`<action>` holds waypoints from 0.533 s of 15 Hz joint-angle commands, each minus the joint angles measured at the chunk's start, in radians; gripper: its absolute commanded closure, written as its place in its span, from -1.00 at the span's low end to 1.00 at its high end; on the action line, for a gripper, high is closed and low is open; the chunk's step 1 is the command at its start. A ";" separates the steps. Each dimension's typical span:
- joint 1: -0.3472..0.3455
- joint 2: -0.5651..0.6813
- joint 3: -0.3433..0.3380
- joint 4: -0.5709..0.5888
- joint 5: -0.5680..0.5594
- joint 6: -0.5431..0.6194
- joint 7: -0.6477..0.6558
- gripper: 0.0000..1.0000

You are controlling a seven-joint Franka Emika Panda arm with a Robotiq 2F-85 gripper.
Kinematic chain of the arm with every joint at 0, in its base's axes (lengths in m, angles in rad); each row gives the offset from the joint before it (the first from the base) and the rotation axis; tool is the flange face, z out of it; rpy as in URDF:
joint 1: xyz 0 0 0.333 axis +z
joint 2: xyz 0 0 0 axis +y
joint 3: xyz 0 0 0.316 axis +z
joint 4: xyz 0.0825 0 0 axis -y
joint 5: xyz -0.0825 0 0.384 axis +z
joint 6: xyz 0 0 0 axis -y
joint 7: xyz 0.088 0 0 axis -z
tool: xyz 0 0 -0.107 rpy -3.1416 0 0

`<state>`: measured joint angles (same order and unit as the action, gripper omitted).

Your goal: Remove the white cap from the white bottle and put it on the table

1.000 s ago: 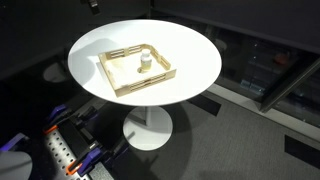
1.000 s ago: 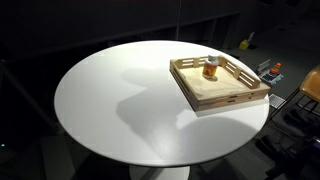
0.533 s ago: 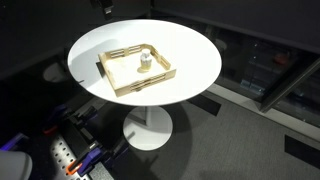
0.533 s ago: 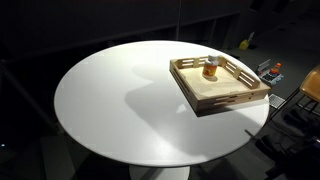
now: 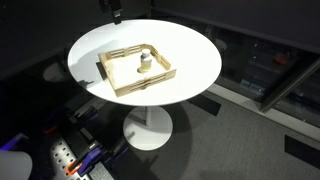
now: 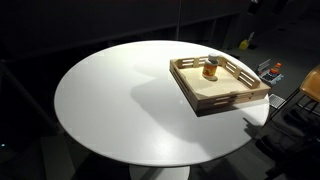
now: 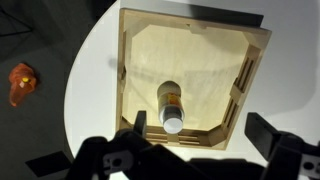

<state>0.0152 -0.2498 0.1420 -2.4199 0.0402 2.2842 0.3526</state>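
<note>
The white bottle (image 5: 144, 64) stands upright inside a light wooden tray (image 5: 140, 88) on the round white table (image 5: 195, 60). The bottle carries an orange label and the white cap (image 7: 174, 123) sits on its top. It also shows in an exterior view (image 6: 210, 68). My gripper (image 5: 117, 12) hangs high above the tray, apart from the bottle. In the wrist view my gripper (image 7: 200, 135) is open and empty, its dark fingers (image 7: 140, 121) spread at the bottom, with the bottle (image 7: 171, 103) below them by the tray's rim (image 7: 125, 60).
The table stands on a white pedestal with a round base (image 5: 150, 130). An orange object (image 7: 20, 82) lies on the dark floor beside the table. Equipment with blue parts (image 5: 60, 155) stands on the floor at one side.
My gripper has moved along the top of the exterior view toward the spot above the tray. Its shadow on the tabletop has slid toward the tray. The bottle has not moved.
</note>
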 commanded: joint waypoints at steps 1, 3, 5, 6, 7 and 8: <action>-0.013 0.104 -0.009 0.070 -0.043 0.008 0.049 -1.00; -0.010 0.156 -0.018 0.088 -0.039 0.032 0.050 -1.00; -0.006 0.211 -0.030 0.109 -0.038 0.058 0.046 -1.00; -0.005 0.241 -0.036 0.122 -0.038 0.069 0.043 -1.00; -0.003 0.266 -0.043 0.131 -0.042 0.087 0.043 -1.00; -0.002 0.293 -0.050 0.144 -0.038 0.101 0.038 -1.00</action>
<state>0.0042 -0.0408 0.1155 -2.3375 0.0212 2.3599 0.3715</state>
